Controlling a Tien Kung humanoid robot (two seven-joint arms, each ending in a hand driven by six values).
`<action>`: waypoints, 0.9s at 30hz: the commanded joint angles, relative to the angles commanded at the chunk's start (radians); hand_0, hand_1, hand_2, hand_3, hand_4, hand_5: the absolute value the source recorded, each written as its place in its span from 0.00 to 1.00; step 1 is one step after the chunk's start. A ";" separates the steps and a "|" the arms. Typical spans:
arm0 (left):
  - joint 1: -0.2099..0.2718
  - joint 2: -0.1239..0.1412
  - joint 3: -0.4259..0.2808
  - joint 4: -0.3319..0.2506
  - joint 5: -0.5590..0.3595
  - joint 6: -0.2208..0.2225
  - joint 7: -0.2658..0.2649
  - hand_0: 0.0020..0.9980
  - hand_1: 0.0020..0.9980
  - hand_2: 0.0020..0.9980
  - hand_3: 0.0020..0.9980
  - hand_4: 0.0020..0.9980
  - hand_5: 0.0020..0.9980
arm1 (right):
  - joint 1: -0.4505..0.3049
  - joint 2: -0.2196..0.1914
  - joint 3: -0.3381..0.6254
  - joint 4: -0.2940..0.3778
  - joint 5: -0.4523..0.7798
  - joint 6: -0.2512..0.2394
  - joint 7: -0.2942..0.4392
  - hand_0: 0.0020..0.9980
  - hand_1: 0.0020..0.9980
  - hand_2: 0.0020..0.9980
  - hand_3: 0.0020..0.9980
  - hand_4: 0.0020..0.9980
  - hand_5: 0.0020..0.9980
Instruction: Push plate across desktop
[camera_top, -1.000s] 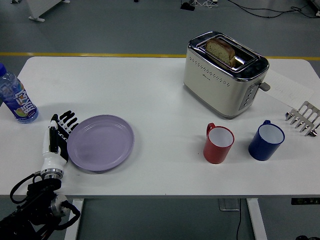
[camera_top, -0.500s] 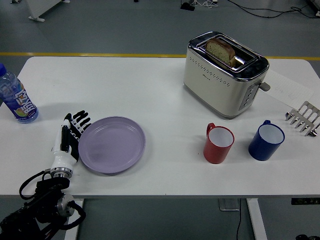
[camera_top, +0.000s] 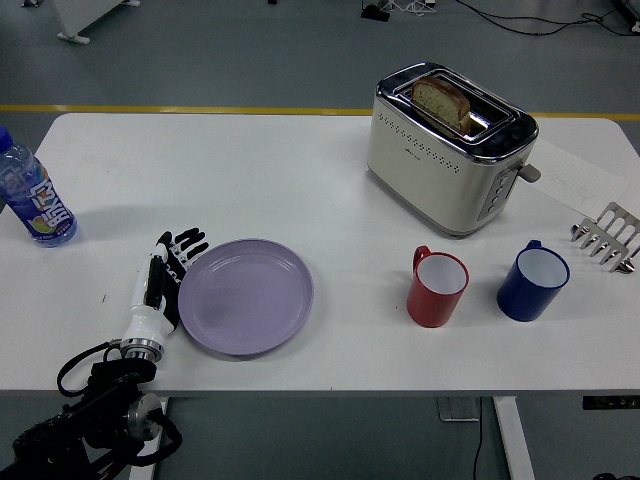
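On white table (camera_top: 300, 180), purple plate (camera_top: 246, 296) shoved further right, left hand (camera_top: 165, 280) fingers released, flat against rim

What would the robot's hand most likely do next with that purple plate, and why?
Probably a little more of the same sideways shove toward the red mug. The left hand lies flat with its fingers open against the left rim of the purple plate, and bare white table lies between plate and mug. It should likely stop short of the mug.
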 joint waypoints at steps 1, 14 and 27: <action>0.000 0.000 0.002 -0.001 -0.001 0.000 0.000 0.69 0.73 0.72 0.63 0.43 1.00 | 0.000 0.000 0.000 0.000 0.000 0.000 0.000 0.57 0.53 0.61 0.59 0.07 0.53; -0.025 0.002 0.067 -0.029 -0.011 -0.002 0.002 0.69 0.73 0.72 0.63 0.43 1.00 | -0.003 0.000 0.001 0.000 -0.003 0.001 0.002 0.57 0.53 0.61 0.59 0.07 0.52; -0.077 0.006 0.177 -0.036 -0.037 -0.005 0.004 0.69 0.73 0.72 0.63 0.44 1.00 | 0.003 0.000 -0.001 -0.001 0.002 0.000 0.005 0.57 0.53 0.61 0.59 0.07 0.52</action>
